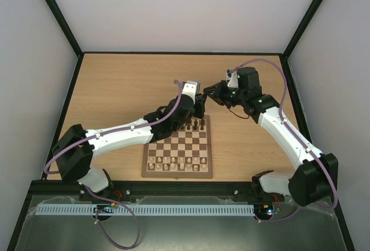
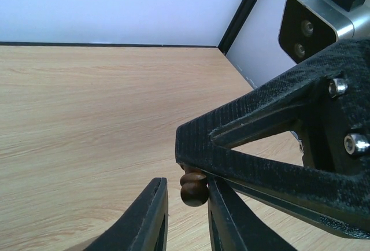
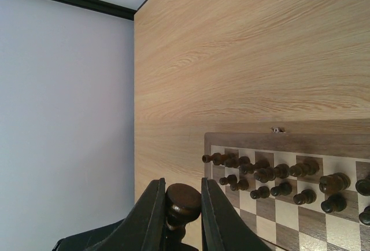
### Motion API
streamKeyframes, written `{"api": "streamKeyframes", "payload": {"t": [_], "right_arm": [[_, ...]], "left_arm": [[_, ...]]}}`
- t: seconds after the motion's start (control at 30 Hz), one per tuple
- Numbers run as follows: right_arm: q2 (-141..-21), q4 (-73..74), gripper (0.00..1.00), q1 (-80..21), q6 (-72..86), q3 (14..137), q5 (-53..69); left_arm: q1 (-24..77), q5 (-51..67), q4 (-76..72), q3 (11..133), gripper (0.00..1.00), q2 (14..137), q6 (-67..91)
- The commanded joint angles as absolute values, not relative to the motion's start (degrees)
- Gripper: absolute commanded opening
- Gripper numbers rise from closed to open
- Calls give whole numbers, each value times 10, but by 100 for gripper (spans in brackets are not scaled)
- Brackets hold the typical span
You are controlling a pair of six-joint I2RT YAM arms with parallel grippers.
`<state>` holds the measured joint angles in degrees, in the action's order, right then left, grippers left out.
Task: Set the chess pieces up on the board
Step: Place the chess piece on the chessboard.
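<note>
Just beyond the far edge of the board [image 1: 176,173], the right gripper [image 3: 182,185] is clamped on a dark chess piece [image 3: 182,200]; the left gripper [image 2: 185,184] has its fingers narrowly apart around it; they should close squarely before the right lets go, keeping it upright.

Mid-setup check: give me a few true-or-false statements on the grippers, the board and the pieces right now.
1. The right gripper is shut on a dark chess piece. True.
2. Dark pieces stand on the far rows of the board. True.
3. The board carries no pale pieces. False: pale pieces fill its near rows.
4. The left gripper is parked by its base. False: it hovers past the board's far edge, beside the right gripper.
</note>
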<state>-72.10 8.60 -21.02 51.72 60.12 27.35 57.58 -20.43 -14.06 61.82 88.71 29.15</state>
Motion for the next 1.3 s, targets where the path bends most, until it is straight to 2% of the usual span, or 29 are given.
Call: {"api": "streamKeyframes", "payload": {"t": [0.0,0.2,0.37,0.57,0.67,0.83,1.07,1.27], "right_arm": [[-722,81,8,-213,514,591,294],[-722,81,9,-213,513,591,297],[-722,81,14,-213,509,588,294],[-726,96,33,-211,493,593,264],[-736,113,39,-199,474,605,248],[-733,137,48,-162,437,606,232],[-689,204,53,-159,368,612,149],[-643,229,66,-160,324,588,136]], "left_arm": [[577,-222,-168,638,22,900,291],[577,-222,-166,647,10,912,290],[577,-228,-158,648,9,915,287],[577,-235,-110,651,9,904,288],[577,-237,-65,651,9,893,296],[570,-227,77,682,9,867,317],[498,-142,374,795,11,832,321],[462,-60,553,889,12,844,315]]}}
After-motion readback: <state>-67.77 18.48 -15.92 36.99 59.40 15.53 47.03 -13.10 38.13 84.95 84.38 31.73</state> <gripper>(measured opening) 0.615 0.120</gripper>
